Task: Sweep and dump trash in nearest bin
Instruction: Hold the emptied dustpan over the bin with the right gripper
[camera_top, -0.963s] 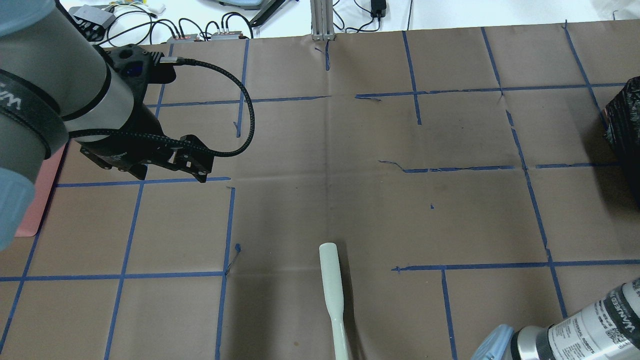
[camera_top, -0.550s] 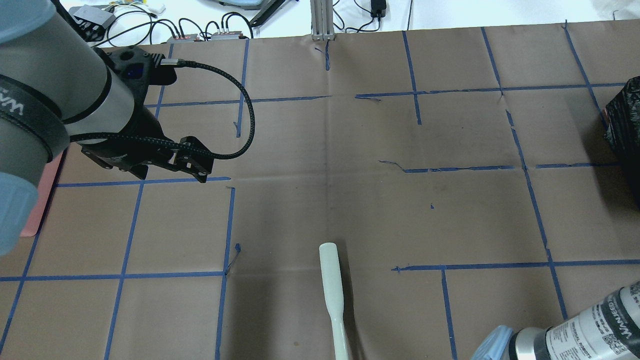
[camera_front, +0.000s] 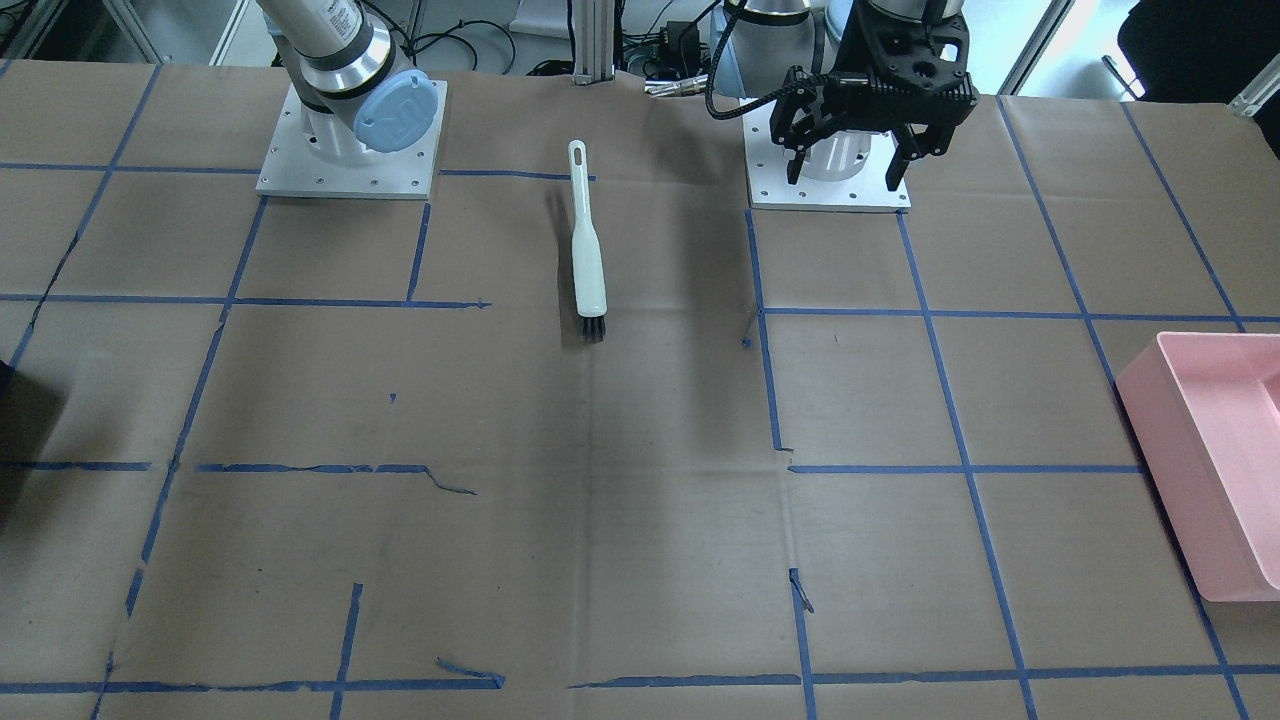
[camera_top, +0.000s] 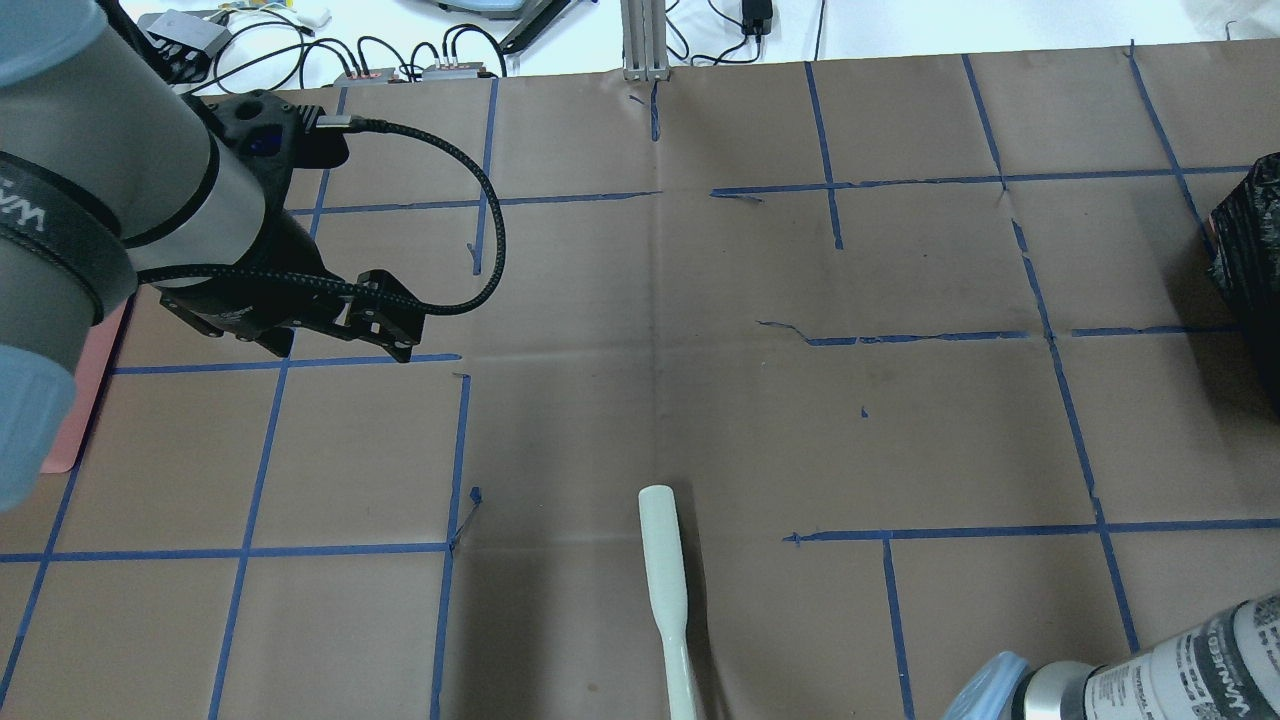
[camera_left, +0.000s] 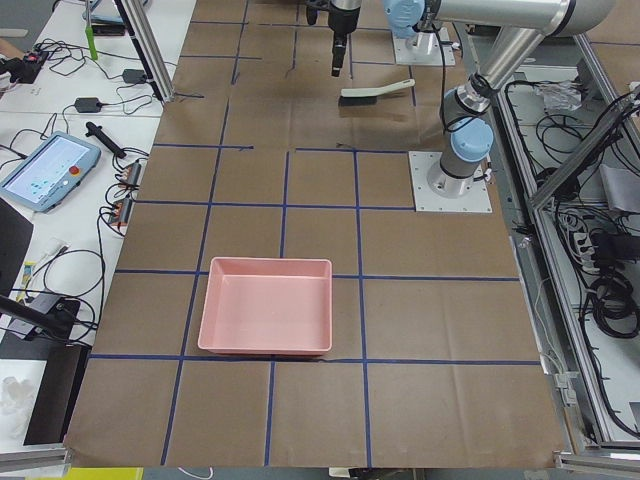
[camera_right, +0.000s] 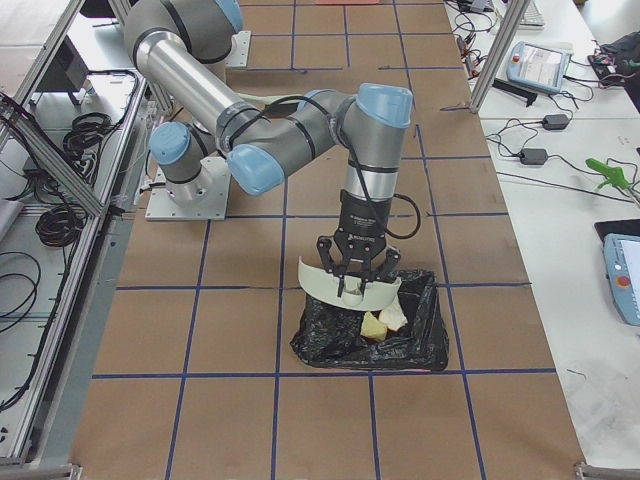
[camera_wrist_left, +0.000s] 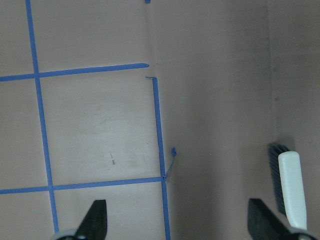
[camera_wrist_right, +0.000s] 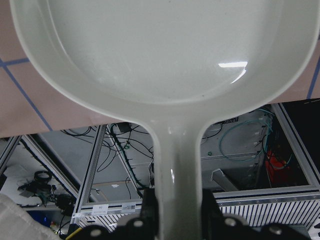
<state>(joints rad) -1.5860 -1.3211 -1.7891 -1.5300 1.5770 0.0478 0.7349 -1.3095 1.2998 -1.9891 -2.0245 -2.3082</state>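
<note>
My right gripper (camera_right: 357, 287) is shut on the handle of a white dustpan (camera_wrist_right: 165, 50) and holds it tilted over the black bin bag (camera_right: 330, 345). The pan's inside looks empty in the right wrist view. Inside the bag lie a yellow-brown potato (camera_right: 373, 326) and a white bread piece (camera_right: 393, 316); the small bread chunk is not visible. My left gripper (camera_front: 845, 175) is open and empty, hovering above the table near its base. The white brush (camera_front: 587, 260) with dark bristles lies flat on the table, to the right of the left gripper's fingertips (camera_wrist_left: 261, 219) in the left wrist view.
A pink bin (camera_front: 1210, 450) stands at the table's end on my left side, empty in the exterior left view (camera_left: 265, 305). The black bag also shows at the overhead view's right edge (camera_top: 1250, 260). Brown paper with blue tape lines covers the table (camera_top: 640, 300).
My right arm's elbow has slid slightly down and left at the overhead view's bottom corner. The left gripper and the brush have stayed put.
</note>
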